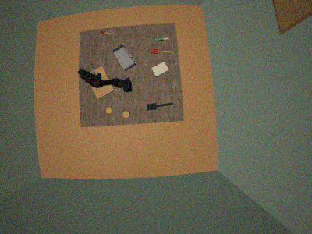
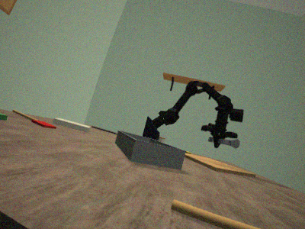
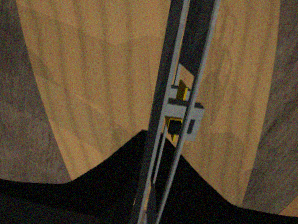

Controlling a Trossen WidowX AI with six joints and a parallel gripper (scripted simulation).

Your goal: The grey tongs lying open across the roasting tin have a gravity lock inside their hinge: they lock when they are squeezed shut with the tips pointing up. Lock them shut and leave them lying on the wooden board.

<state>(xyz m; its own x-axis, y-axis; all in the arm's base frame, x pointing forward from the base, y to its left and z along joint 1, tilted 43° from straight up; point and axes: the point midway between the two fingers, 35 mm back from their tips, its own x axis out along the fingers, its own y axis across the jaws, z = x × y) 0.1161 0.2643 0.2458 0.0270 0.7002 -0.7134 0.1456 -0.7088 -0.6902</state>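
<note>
One black arm (image 1: 111, 83) (image 2: 181, 103) arches over the wooden board (image 1: 102, 93) (image 2: 225, 168) (image 3: 100, 75), its claw (image 1: 97, 75) (image 2: 216, 141) (image 3: 150, 137) pointing down and clenched on the grey tongs (image 1: 93, 69) (image 2: 230, 143) (image 3: 161, 95). The tongs hang in the air above the board, apart from its surface, lying roughly level in the exterior view with a broad, pale end jutting out past the claw. Seen from the wrist, their two long legs run close together, a narrow gap between them, with the wood grain of the board below. Whether the hinge lock has caught cannot be told.

Near the board stands the roasting tin (image 1: 124, 58) (image 2: 158, 156), upright, the tongs clear of it. On the side of the board towards the arm's foot, but well apart from it, lies a white block (image 1: 160, 69) (image 2: 72, 125); farther from the board than the tin are a red spatula (image 1: 154, 51) (image 2: 43, 124) and a green-handled tool (image 1: 158, 39) (image 2: 3, 117). Two round pieces, one yellow (image 1: 108, 111) and one tan (image 1: 125, 114), sit off another edge of the board, with a black turner (image 1: 151, 106) farther out.
</note>
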